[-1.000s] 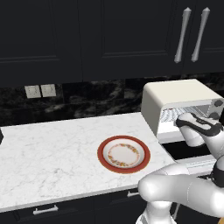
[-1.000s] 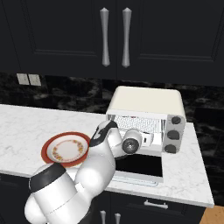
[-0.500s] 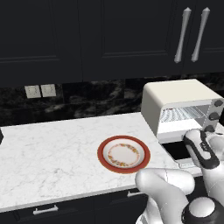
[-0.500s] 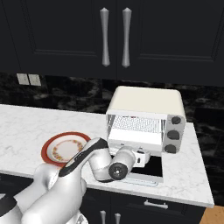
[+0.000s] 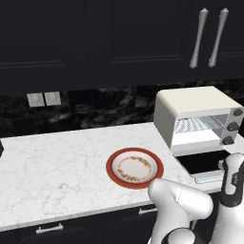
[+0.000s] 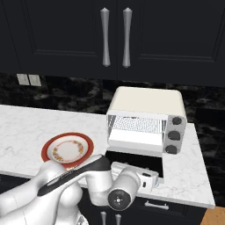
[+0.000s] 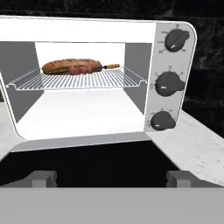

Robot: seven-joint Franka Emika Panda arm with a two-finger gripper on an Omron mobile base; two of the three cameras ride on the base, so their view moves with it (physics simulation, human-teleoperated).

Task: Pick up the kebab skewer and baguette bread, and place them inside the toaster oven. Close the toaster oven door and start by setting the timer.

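A: Dark cabinets above, white marble worktop [image 5: 57,162] below. Where is the tool?

B: The gripper [image 7: 111,178] hangs low off the worktop's front edge, jaws spread wide with nothing between them. The toaster oven door [image 6: 135,163] lies flat, dropped open just ahead of and below it, its long axis crosswise to the fingers.

A: And the food?

B: Inside the toaster oven [image 7: 98,78], on the wire rack [image 7: 74,78] toward its back: one baguette bread [image 7: 70,65], one kebab skewer [image 7: 87,69] touching its front. Beyond that, three knobs [image 7: 168,84] on the right, and one bare plate [image 5: 135,167] on the worktop.
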